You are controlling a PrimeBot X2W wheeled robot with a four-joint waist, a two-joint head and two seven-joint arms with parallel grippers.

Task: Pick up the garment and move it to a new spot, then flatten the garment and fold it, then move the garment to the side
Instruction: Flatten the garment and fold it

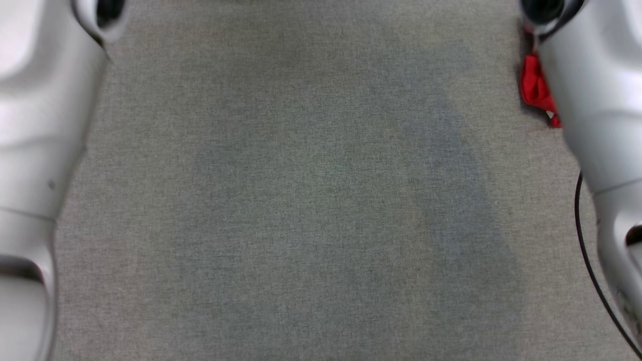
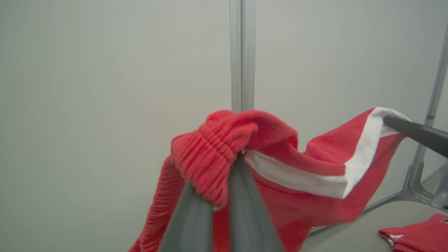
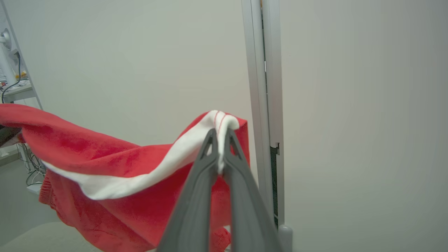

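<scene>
The garment (image 2: 308,157) is red knit with a white stripe and a ribbed hem, and it hangs in the air between both grippers in front of a pale wall. My left gripper (image 2: 235,159) is shut on a bunched ribbed part. My right gripper (image 3: 219,134) is shut on a white-striped corner of the garment (image 3: 115,164). The cloth sags in a curve between the two holds. In the left wrist view the right gripper (image 2: 386,119) comes in from the right edge, pinching the stripe.
The grey cloth-covered table (image 1: 311,200) lies below, with my pale forearms (image 1: 40,125) at both sides. Another red cloth (image 1: 535,90) lies at the table's right, partly behind the right forearm (image 1: 592,100); it is also in the left wrist view (image 2: 420,234). A metal post (image 2: 242,52) stands against the wall.
</scene>
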